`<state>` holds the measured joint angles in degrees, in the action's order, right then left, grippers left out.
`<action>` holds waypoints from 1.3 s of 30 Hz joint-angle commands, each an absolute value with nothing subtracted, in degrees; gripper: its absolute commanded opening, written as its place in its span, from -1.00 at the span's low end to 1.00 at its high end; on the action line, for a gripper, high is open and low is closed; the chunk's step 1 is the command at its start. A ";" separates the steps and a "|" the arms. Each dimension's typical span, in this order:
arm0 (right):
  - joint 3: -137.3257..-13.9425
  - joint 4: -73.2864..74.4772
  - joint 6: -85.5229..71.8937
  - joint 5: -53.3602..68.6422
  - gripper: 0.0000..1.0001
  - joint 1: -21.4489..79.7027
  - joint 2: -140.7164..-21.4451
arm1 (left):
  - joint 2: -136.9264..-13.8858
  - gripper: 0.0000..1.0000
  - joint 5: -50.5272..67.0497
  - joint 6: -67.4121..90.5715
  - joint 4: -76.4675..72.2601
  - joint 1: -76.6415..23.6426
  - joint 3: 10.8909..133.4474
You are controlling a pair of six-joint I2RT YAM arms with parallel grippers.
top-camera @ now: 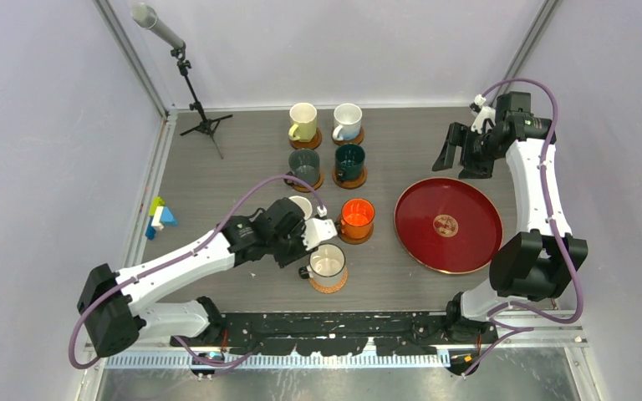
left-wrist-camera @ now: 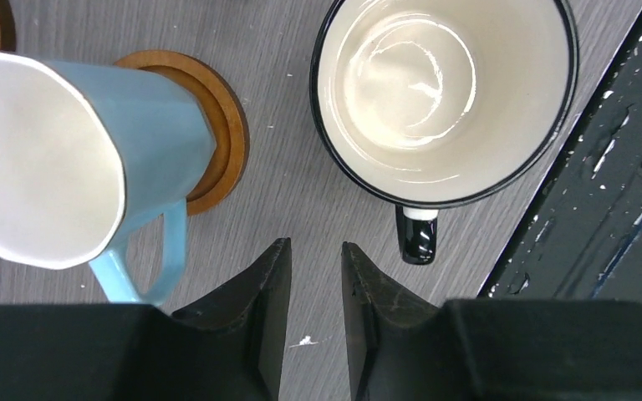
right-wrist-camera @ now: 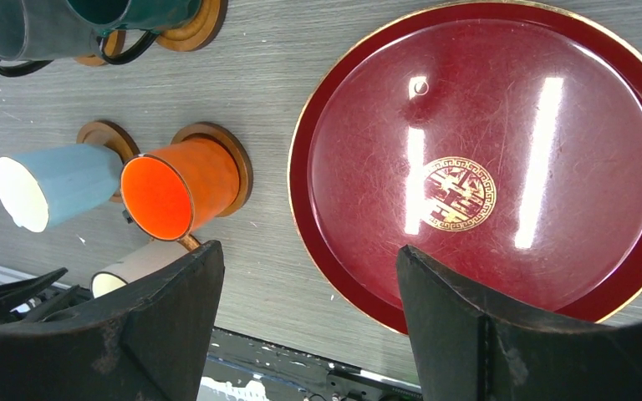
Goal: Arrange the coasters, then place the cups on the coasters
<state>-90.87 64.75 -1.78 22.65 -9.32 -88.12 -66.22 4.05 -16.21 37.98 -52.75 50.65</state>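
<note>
Left pincer [left-wrist-camera: 313, 251] beside light-blue cup [left-wrist-camera: 138, 125]

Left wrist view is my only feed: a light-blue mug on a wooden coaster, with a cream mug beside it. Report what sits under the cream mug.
Observer: From the top camera, the cream mug sits on an orange-brown coaster.
Operator: Give me what stands beyond the light-blue mug.
Observer: An orange mug on its own wooden coaster stands next to the light-blue mug, on the side toward a red tray.
Operator: Now report the right arm.
Observer: The right gripper is at the far right, beyond the tray, with its jaws wide open and nothing between them.
</note>
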 commanded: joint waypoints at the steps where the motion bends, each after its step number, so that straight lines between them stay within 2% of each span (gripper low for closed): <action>1: -91.38 64.91 -0.36 22.77 0.60 -8.94 -86.50 | -68.38 -0.39 3.97 -16.89 36.04 -52.64 51.53; 11: -90.90 65.15 1.41 22.10 0.60 -8.96 -86.43 | -68.89 -0.13 8.72 -15.09 37.62 -55.08 50.09; 18: -90.31 64.83 1.41 22.41 0.60 -8.96 -86.72 | -68.19 -0.02 10.44 -13.99 38.06 -55.93 49.76; 23: -90.36 65.81 3.44 22.51 0.60 -8.94 -86.84 | -67.87 0.06 7.21 -14.88 39.61 -55.88 51.61; 33: -83.88 67.79 14.59 14.02 0.58 -8.81 -87.46 | -64.25 0.31 6.76 -17.29 47.40 -47.45 63.36; 39: -77.87 60.01 15.75 9.56 0.58 -7.18 -91.21 | -65.30 0.51 7.91 -17.62 50.14 -38.73 70.30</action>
